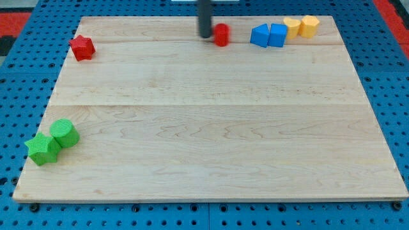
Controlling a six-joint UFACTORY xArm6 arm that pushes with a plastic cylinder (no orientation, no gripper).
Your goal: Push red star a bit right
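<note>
1. Broadly, a pale wooden board (211,128) fills most of the frame, lying on a blue perforated table (19,76) that shows along the left, right and bottom edges.
2. My dark rod comes down from the top edge, a little left of centre, and my tip (204,36) sits on the board near its top edge. It has no fingers to spread or close; it is a plain rod end and holds nothing.
3. Just to the right of my tip stands a small red block (222,34), roughly cylindrical; whether the tip touches it or a thin gap remains cannot be told.
4. Toward the upper right, two blue blocks (269,35) sit pressed side by side; their exact shapes are hard to make out.
5. Just right of them, touching or nearly so, two yellow blocks (301,26) sit together at the board's top edge.
6. At the lower left, a green cylinder (64,133) rests against a green star (42,149), the star lower and nearer the left edge.
7. The red star (82,48) lies alone at the upper left of the board, well apart from my tip and from every other block.
</note>
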